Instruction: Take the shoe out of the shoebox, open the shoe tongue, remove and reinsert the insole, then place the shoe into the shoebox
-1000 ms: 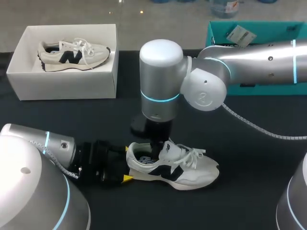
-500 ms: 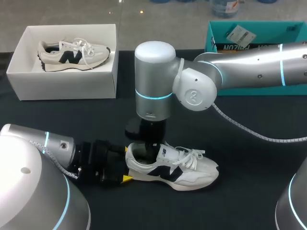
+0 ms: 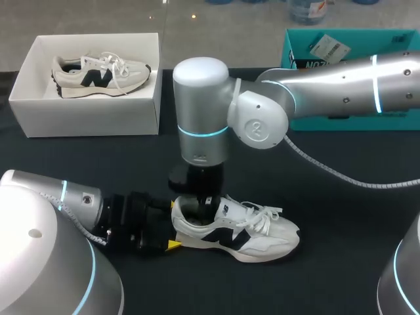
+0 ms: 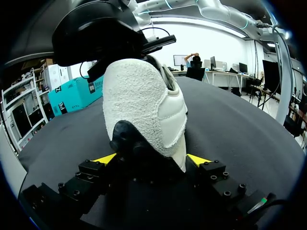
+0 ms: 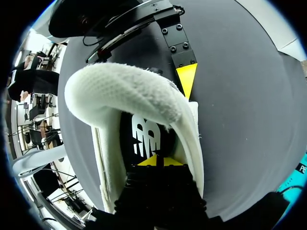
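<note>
The white shoe (image 3: 236, 230) is standing on its sole on the black bench (image 3: 348, 216), near the middle of the front edge, with its toe pointing toward the right edge. The left arm (image 3: 79, 197) is coming in low from the front-left corner. The left jaws are grasping the shoe's heel: in the left wrist view their yellow fingertips (image 4: 106, 158) are pressing against the heel from both sides. The right arm (image 3: 203, 111) is reaching over from the right edge and hanging straight above the shoe. The right jaws are sitting down inside the shoe's opening, just over the dark insole (image 5: 144, 136); they are closed. A second shoe (image 3: 98, 75) is resting in the white shoebox (image 3: 85, 115) at the far-left corner. A teal box (image 3: 293, 49) is sitting at the far-right corner.
</note>
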